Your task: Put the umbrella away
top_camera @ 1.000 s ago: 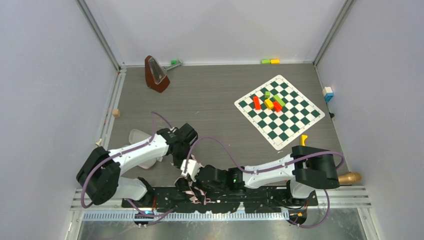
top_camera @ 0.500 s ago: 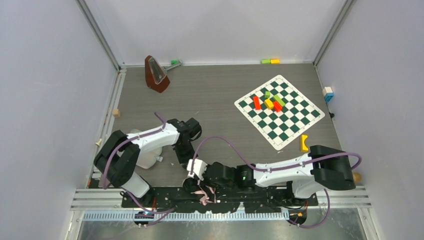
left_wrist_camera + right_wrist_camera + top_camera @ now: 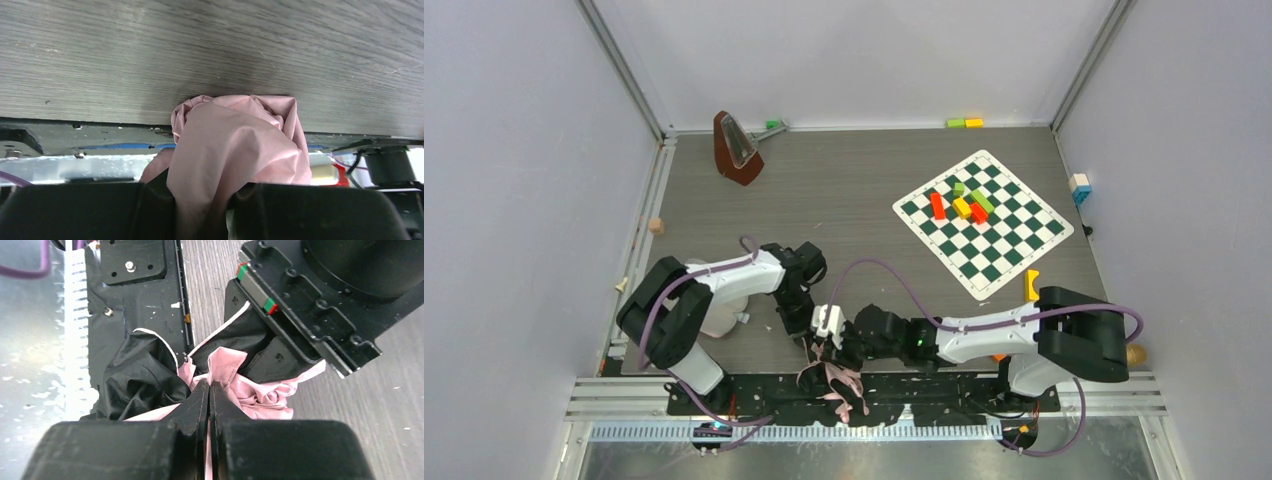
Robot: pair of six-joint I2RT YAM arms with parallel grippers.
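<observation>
The umbrella (image 3: 835,382) is a crumpled bunch of black and pale pink fabric at the table's near edge, spilling onto the black base plate (image 3: 924,392). My left gripper (image 3: 808,337) comes down on its far end. In the left wrist view a fold of the pink umbrella (image 3: 235,142) runs down between the jaws of the left gripper (image 3: 202,192), which is shut on it. My right gripper (image 3: 827,350) reaches in from the right. Its jaws are pressed together on a thin sliver of pink fabric, as the right gripper (image 3: 208,386) shows against the umbrella (image 3: 257,396).
A brown metronome (image 3: 736,148) stands at the back left. A chessboard mat (image 3: 1014,240) with coloured blocks (image 3: 964,205) lies at the right, a yellow block (image 3: 1031,285) by its near corner. A pale container (image 3: 709,305) sits under the left arm. Small blocks (image 3: 965,123) lie along the walls.
The right gripper has moved slightly right and away from the near edge. The left arm's elbow has swung up and the left gripper has stayed on the fabric.
</observation>
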